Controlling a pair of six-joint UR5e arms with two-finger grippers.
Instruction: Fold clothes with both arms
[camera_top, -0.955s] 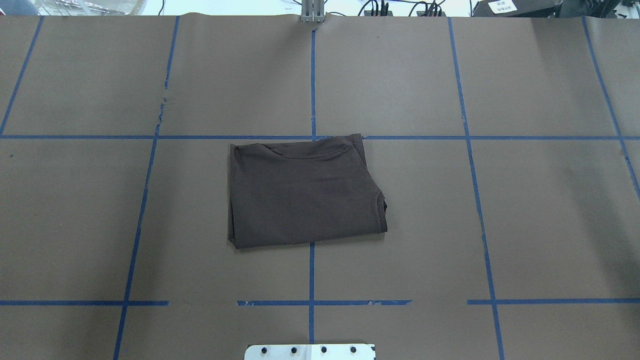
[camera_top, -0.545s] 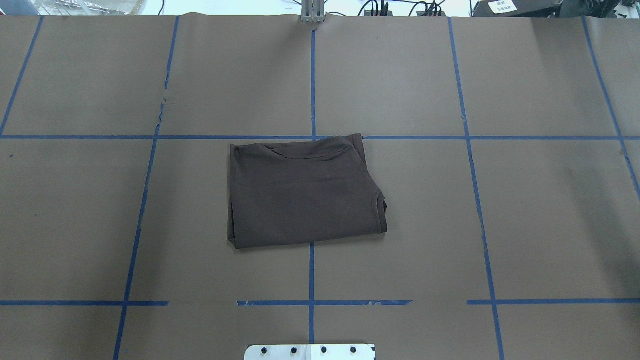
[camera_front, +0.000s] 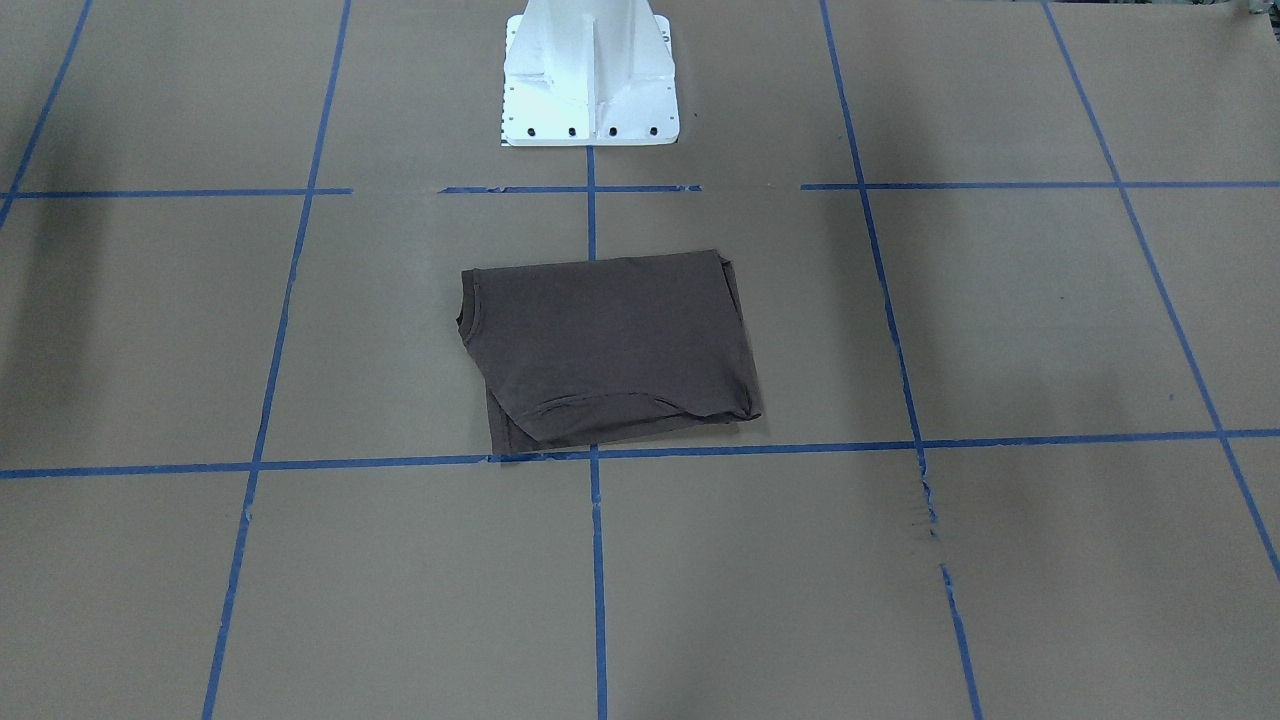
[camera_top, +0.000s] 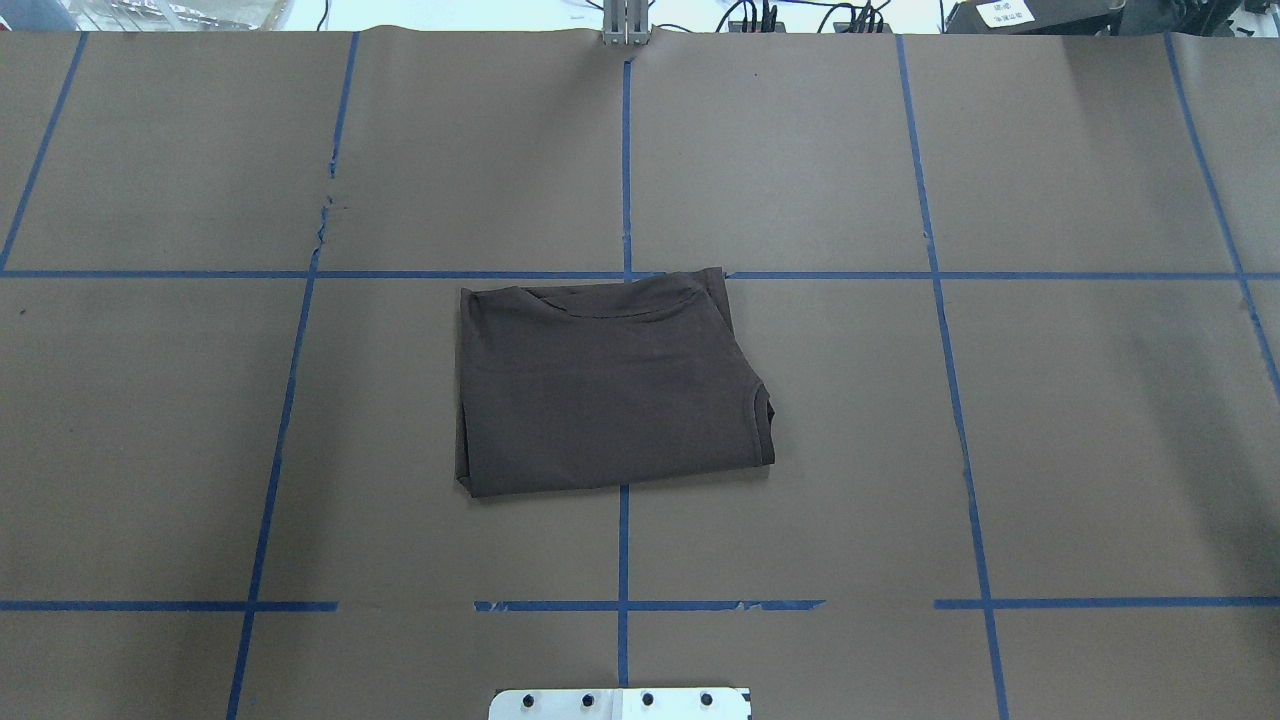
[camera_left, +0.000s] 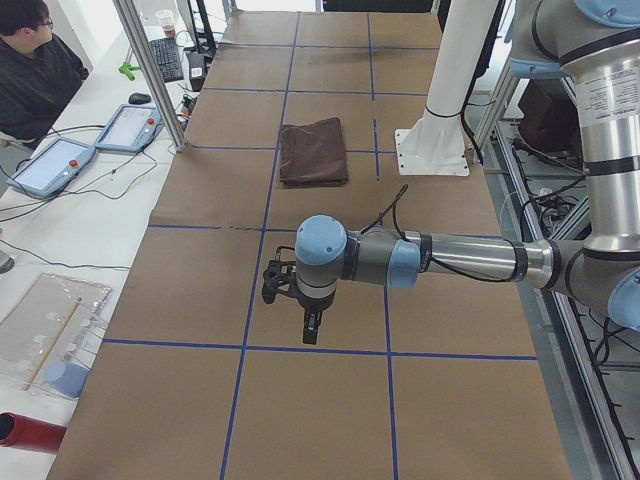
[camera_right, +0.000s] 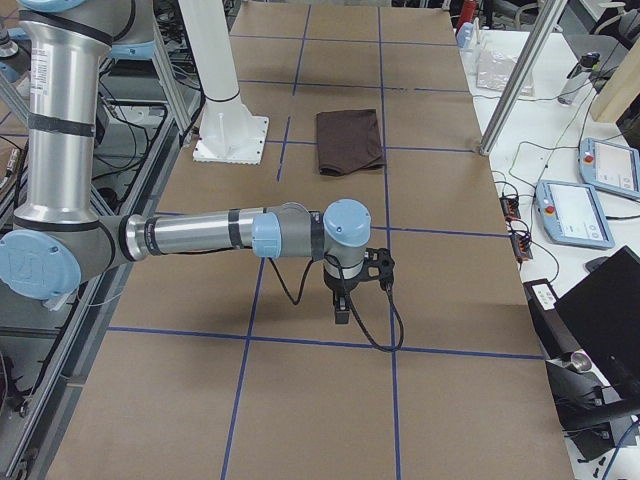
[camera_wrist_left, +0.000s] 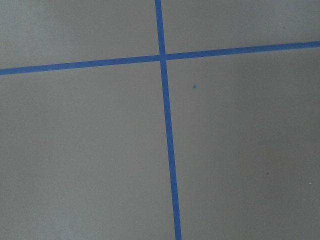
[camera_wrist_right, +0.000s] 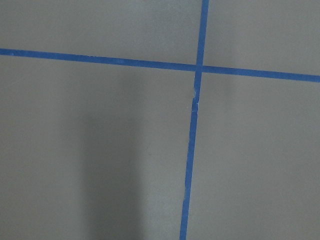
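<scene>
Lying folded at the centre of the table, long axis side to side, the T-shirt sits well apart from the left gripper and right gripper, neither evidently nearer; whether their fingers are open or closed cannot be told.

My table wears brown paper gridded with blue tape, and there is a small tear along one line. Across from me runs a white desk, where a dark-clothed person sits by two grey tablets and a keyboard. An aluminium post stands at the table's edge. The light is even and the shadows are soft.
</scene>
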